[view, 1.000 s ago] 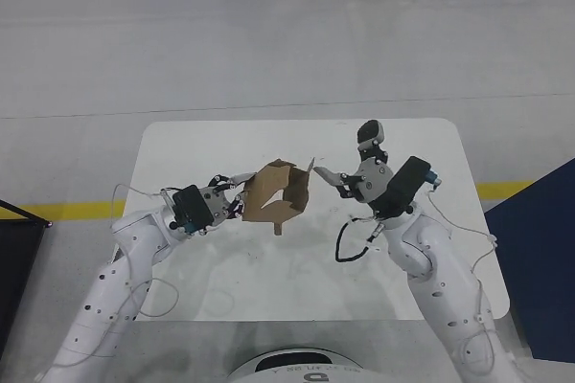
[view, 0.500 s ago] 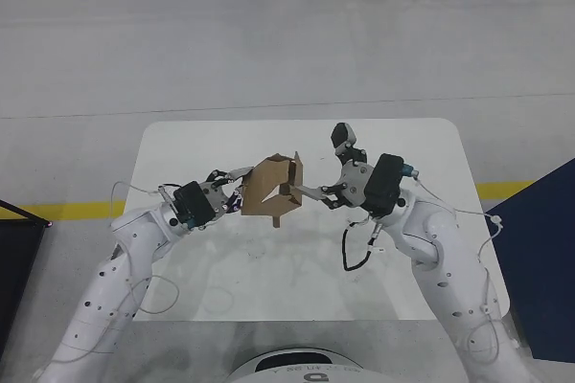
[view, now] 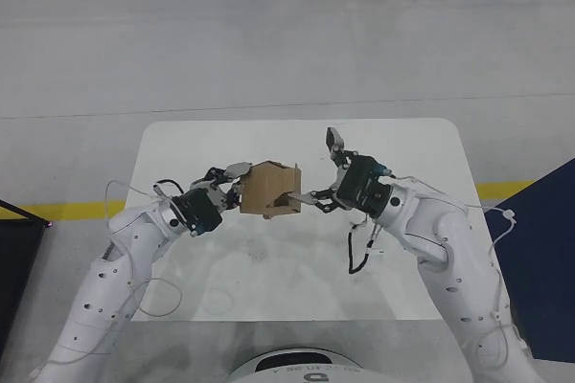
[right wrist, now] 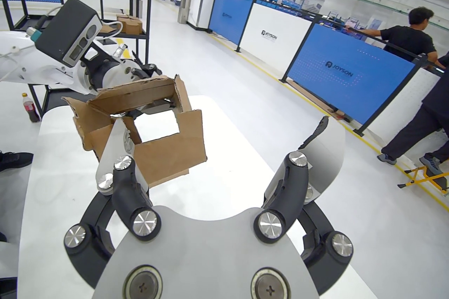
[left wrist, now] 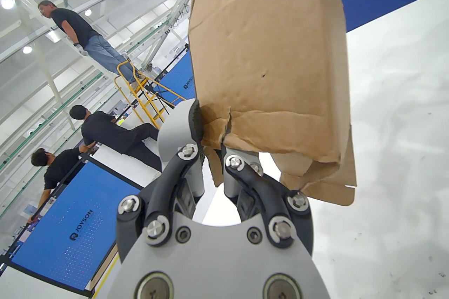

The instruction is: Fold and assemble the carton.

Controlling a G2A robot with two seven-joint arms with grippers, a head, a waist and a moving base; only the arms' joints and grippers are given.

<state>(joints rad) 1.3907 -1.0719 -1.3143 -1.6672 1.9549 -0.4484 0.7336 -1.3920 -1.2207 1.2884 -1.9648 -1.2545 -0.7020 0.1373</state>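
The left wrist view's edge cuts off the carton [left wrist: 270, 44], whose torn flap hides one fingertip of the left gripper [left wrist: 210, 135]. Whether the right gripper [view: 316, 170] touches it cannot be told.

Dark logo lettering marks the blue hall partition panels [right wrist: 350, 68]; dark logo lettering of the same design marks the white partition panel [right wrist: 272, 30] between them.
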